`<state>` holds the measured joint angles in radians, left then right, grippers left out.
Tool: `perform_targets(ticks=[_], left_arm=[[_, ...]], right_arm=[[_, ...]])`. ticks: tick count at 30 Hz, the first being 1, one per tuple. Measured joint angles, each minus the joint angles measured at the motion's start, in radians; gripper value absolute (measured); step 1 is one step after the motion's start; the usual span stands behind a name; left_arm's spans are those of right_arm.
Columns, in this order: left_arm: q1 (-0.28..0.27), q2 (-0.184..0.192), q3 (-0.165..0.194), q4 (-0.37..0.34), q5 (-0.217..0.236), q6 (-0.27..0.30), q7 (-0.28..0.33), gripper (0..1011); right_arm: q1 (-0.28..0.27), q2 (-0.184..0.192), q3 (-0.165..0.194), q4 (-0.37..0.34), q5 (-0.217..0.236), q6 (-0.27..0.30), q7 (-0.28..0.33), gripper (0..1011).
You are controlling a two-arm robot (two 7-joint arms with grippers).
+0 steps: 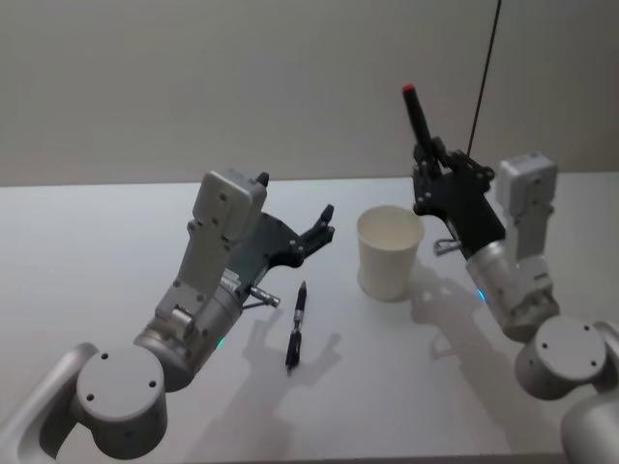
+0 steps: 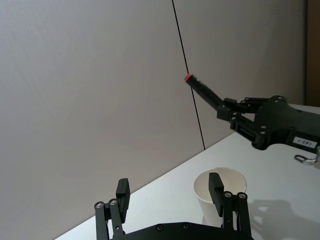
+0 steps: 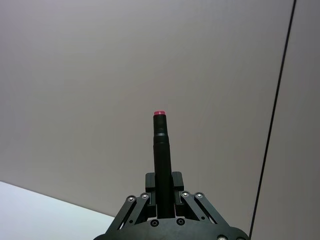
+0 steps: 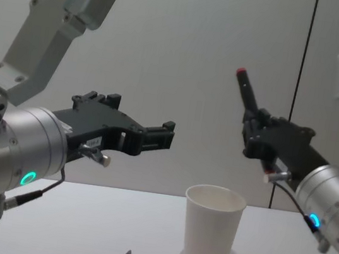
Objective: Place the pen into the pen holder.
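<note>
Nearest: spare pen (image 1: pixel 296 327) flat on table (image 1: pixel 106 227), just left of paper cup (image 1: pixel 389 253), robot-side. L gripper (image 1: pixel 320 229) hovers left of cup, fingers wide, empty. R gripper (image 1: pixel 427 162), above & beyond cup's right side, clamps red-tipped pen (image 1: pixel 414 108), tip up. Grasp looks done; left: carry over rim, lower, release.

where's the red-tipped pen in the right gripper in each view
Head view: red-tipped pen upper right, sticking up from the right gripper.
Left wrist view: pen slanting out of that gripper, beyond the pen holder.
Right wrist view: pen clamped in the gripper, red end farthest away.
Chest view: pen right of centre, higher than the pen holder.
Shared landmark: thin dark line on the wall beside it.
</note>
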<state>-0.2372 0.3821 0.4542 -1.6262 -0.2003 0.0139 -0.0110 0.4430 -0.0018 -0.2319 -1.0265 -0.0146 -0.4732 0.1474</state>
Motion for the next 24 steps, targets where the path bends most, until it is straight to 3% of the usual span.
perform_targets(ticks=[2, 3, 13, 24], left_arm=[[0.000, 0.000, 0.000, 0.000, 0.000, 0.000, 0.000, 1000], [0.000, 0.000, 0.000, 0.000, 0.000, 0.000, 0.000, 1000], [0.000, 0.000, 0.000, 0.000, 0.000, 0.000, 0.000, 1000], [0.000, 0.000, 0.000, 0.000, 0.000, 0.000, 0.000, 1000]], right_arm=[[0.005, -0.001, 0.000, 0.009, -0.002, -0.005, 0.003, 183], [0.029, -0.008, -0.001, 0.054, -0.006, -0.020, 0.012, 183], [0.116, -0.033, -0.007, 0.223, -0.010, -0.076, 0.056, 183], [0.231, -0.070, -0.018, 0.454, -0.004, -0.149, 0.094, 183]])
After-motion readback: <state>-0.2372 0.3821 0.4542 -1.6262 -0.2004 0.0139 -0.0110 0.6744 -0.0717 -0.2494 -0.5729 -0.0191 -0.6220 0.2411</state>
